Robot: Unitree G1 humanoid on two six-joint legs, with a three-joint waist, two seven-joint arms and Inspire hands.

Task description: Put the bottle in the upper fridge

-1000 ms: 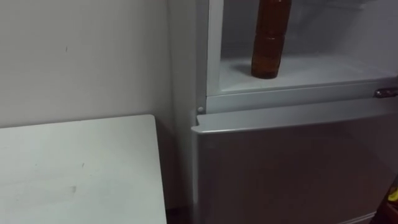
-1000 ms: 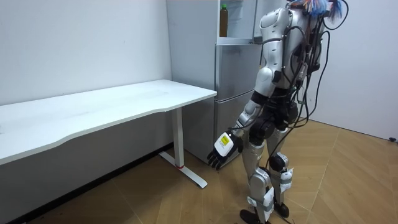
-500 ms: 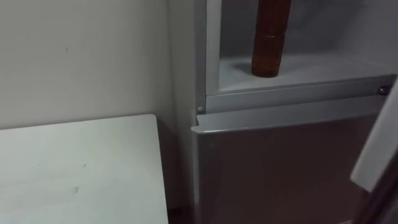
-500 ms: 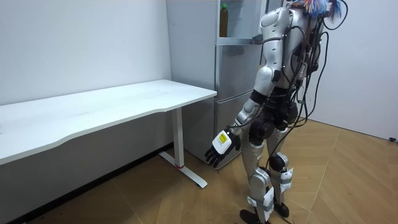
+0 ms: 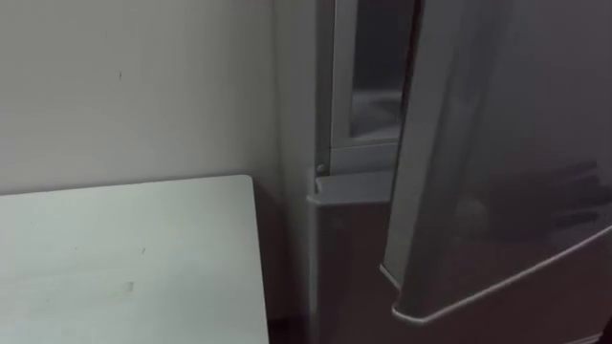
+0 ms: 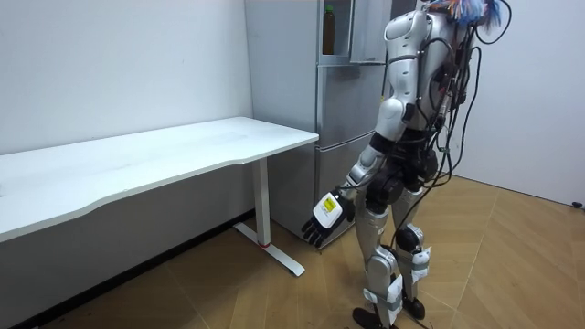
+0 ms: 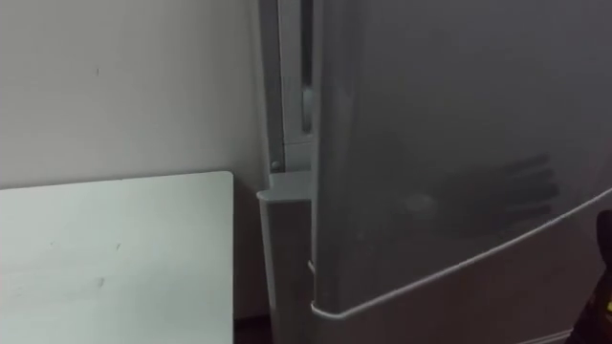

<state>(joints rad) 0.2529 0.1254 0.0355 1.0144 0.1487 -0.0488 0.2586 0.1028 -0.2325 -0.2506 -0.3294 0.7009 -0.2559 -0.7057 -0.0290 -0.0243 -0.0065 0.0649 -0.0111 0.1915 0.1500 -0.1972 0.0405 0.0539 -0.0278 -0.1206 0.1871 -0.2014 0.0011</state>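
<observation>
The brown bottle (image 6: 328,29) stands upright inside the upper fridge compartment, seen through the narrowing gap in the room view. The grey upper fridge door (image 5: 497,162) has swung across the opening and hides the bottle in the eye views; only a thin strip of the inside (image 5: 373,86) shows. A faint hand-shaped reflection lies on the door's face. A dark part of my right arm (image 7: 604,253) shows at the right edge. My left hand (image 6: 322,219) hangs by my thigh with relaxed fingers, holding nothing. I stand upright facing the fridge.
A long white table (image 6: 164,155) stands against the wall on my left, its corner (image 5: 229,220) close to the fridge's side. The lower fridge door (image 6: 343,100) is shut. Wooden floor lies behind me.
The upper fridge door has swung from wide open to nearly closed, covering the bottle in the eye view. My left hand has swayed slightly.
</observation>
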